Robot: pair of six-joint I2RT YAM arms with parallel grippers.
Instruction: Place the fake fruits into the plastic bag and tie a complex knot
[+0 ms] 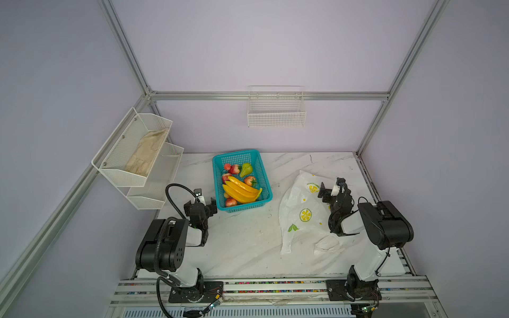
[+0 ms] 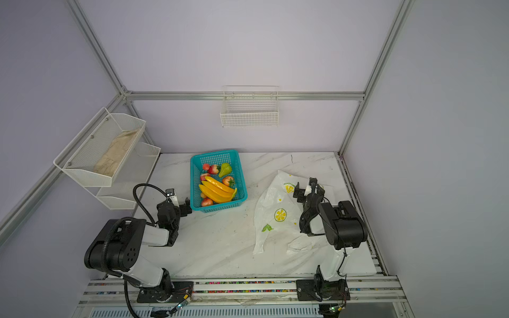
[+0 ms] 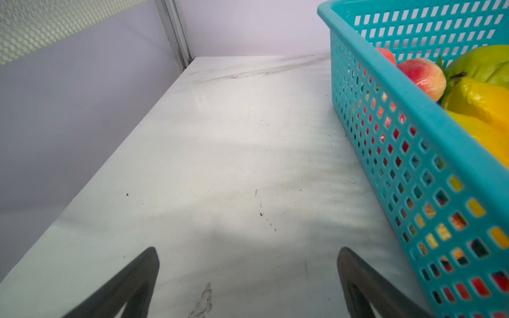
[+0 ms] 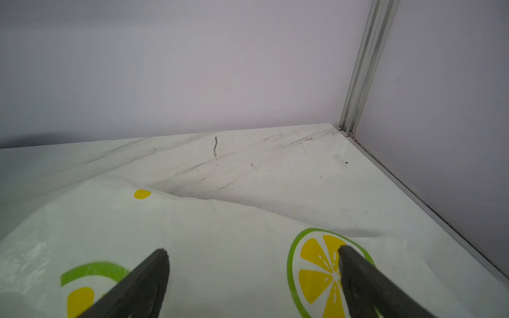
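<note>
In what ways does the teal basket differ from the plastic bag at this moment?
The teal basket is stiff, with holed walls; the plastic bag is thin, white, printed with lemon slices. The basket holds the fake fruits; the bag lies flat and crumpled and looks empty. The open left gripper is beside the basket; the open right gripper is over the bag. Both rest on the marble table.

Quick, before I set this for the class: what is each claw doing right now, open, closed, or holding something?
Left claw: open, holding nothing, beside the teal basket.
Right claw: open, holding nothing, over the plastic bag.
</note>
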